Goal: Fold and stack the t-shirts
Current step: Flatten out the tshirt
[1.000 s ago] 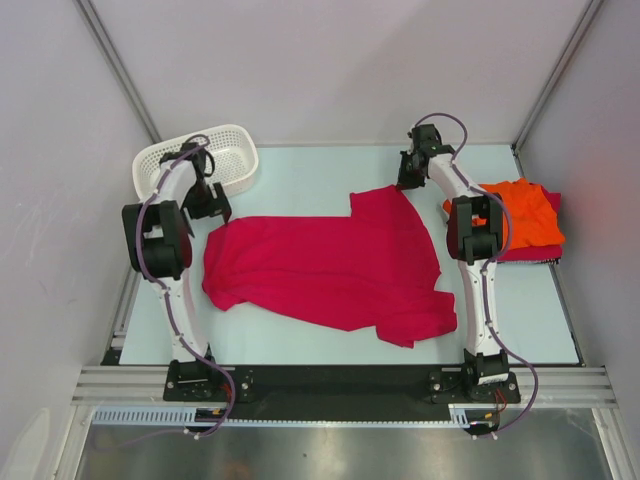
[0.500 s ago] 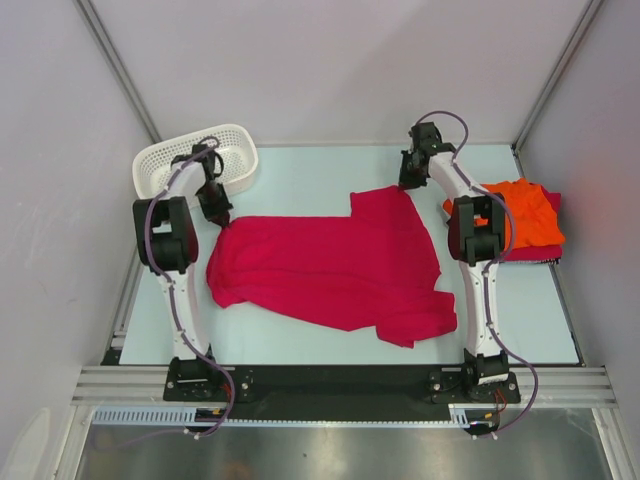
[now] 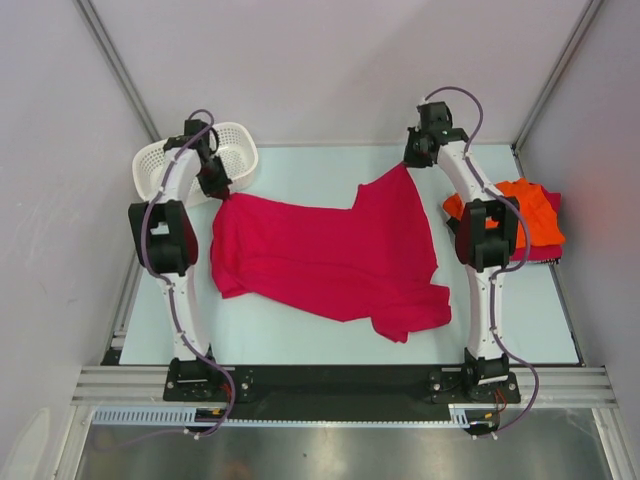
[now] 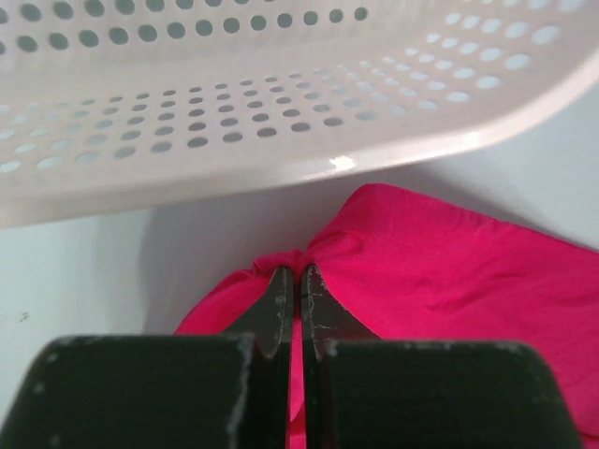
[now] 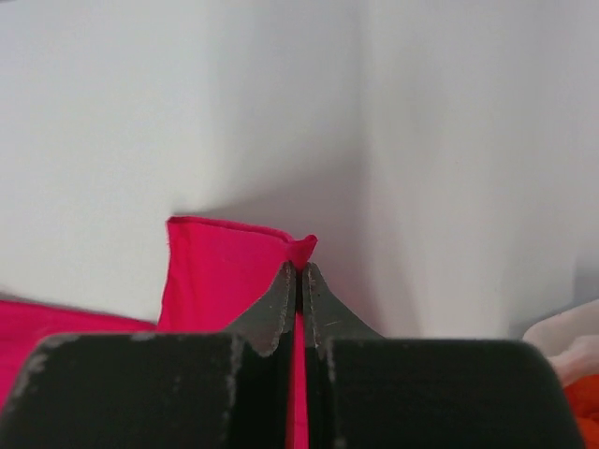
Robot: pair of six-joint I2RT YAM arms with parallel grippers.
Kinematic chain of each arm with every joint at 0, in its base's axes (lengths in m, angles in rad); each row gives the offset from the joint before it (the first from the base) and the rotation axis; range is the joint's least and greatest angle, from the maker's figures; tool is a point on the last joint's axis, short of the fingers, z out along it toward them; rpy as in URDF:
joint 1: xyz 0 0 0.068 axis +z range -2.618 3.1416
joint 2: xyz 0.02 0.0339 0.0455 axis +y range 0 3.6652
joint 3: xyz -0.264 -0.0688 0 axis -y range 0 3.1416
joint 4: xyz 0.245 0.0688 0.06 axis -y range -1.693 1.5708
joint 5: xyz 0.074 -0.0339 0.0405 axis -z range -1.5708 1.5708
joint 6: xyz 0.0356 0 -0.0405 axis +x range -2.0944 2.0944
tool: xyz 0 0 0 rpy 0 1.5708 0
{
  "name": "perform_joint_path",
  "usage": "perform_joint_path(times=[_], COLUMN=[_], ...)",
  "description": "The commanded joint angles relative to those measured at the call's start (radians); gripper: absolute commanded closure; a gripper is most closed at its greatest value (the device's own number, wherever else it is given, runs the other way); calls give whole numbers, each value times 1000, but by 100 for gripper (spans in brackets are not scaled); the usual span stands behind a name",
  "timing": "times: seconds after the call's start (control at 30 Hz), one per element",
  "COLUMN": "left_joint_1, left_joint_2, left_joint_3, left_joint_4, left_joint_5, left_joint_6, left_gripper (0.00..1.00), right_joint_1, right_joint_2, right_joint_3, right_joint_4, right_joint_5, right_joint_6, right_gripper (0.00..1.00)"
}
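Right of the basket (image 3: 148, 168), the crimson shirt (image 3: 320, 265) lies spread on the table (image 3: 300, 175). The left gripper (image 3: 222, 193), just beside the basket, and the right gripper (image 3: 408, 163), well away from it, each pinch a far corner. Lift both evenly, keeping that edge taut.

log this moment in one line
left fingers: shut on red shirt corner by basket | right fingers: shut on its far corner | shirt: spread, unfolded | orange shirt: lying at right
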Motion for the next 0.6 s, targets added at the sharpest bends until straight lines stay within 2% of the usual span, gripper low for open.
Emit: perform_joint_path(times=[0.0, 0.17, 0.43, 0.57], left_joint_1=[18, 27, 30, 36], left_joint_2=[-155, -198, -329, -362], left_joint_3=[-1, -57, -356, -517], left_joint_4=[23, -8, -49, -53], left_joint_5=[-2, 41, -20, 6], left_joint_6=[9, 48, 65, 30], left_gripper=[100, 100, 100, 100], right_joint_1=[-2, -5, -3, -2], right_joint_2=[-162, -277, -501, -616], right_joint_3=[-38, -93, -426, -615], right_joint_4=[44, 33, -54, -84], right_joint_5=[23, -7, -75, -127], right_joint_6=[-13, -20, 45, 100], right_gripper=[100, 100, 100, 100])
